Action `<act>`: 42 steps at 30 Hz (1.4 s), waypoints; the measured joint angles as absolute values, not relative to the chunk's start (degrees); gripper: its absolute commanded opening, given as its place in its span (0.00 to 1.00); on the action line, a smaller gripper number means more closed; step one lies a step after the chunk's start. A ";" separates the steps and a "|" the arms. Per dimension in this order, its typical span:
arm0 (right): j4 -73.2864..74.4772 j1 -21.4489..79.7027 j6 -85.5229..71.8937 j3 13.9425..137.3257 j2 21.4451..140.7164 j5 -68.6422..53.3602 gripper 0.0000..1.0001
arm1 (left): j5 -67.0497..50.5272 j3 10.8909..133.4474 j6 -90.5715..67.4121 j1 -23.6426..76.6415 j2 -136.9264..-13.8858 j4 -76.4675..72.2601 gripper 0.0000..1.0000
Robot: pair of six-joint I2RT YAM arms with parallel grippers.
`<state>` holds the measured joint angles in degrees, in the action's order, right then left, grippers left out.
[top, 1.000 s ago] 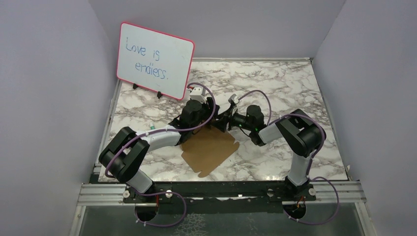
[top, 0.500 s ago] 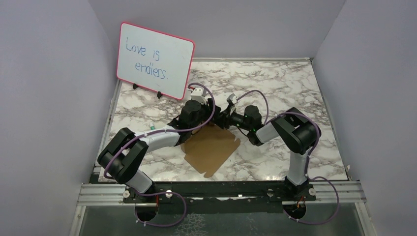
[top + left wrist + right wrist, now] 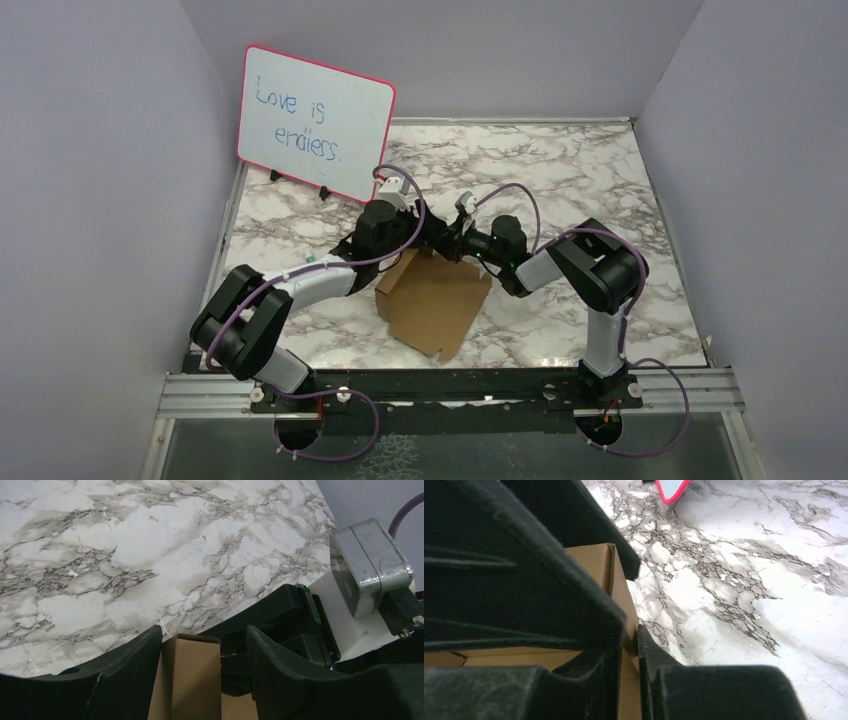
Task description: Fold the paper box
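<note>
Box (image 3: 432,300) mid-tabletop (image 3: 570,180), far edge raised, near end resting down. Your right tool (image 3: 631,645) narrow, pinching thin cardboard wall. Your left tool (image 3: 202,640) wide, straddling upright flap; one finger (image 3: 125,670) touches, other stands clear, so no grip. Risks, as judged: single pinch carries raised edge, so pull sideways and sheet likely pivots or slides on smooth marble. Close left off-centre and flap may buckle off crease. Tools sit close together; watch for finger clash. Hard pinch may dent wall.
</note>
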<state>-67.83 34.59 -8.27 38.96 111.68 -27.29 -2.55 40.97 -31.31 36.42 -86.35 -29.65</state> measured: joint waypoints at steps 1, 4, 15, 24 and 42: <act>-67.83 34.72 -8.10 38.96 111.68 -26.96 0.07 | -3.14 40.36 -31.64 36.05 -85.58 -29.26 0.65; -67.85 35.20 -7.60 38.96 111.68 -25.63 0.06 | -4.43 38.83 -32.40 35.09 -83.24 -27.75 0.66; -67.83 36.10 -6.39 38.96 111.68 -22.13 0.06 | -7.20 36.82 -35.35 31.70 -75.31 -23.62 0.64; -67.85 36.93 -5.52 38.96 111.68 -20.23 0.10 | -13.47 38.02 -36.14 30.59 -79.20 -23.42 0.63; -68.47 37.30 -8.64 39.94 112.73 -16.62 0.04 | -16.34 38.57 -38.85 29.32 -81.43 -26.20 0.61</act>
<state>-68.47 37.30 -8.64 39.94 112.73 -16.62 -16.34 38.57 -38.85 29.32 -81.43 -26.20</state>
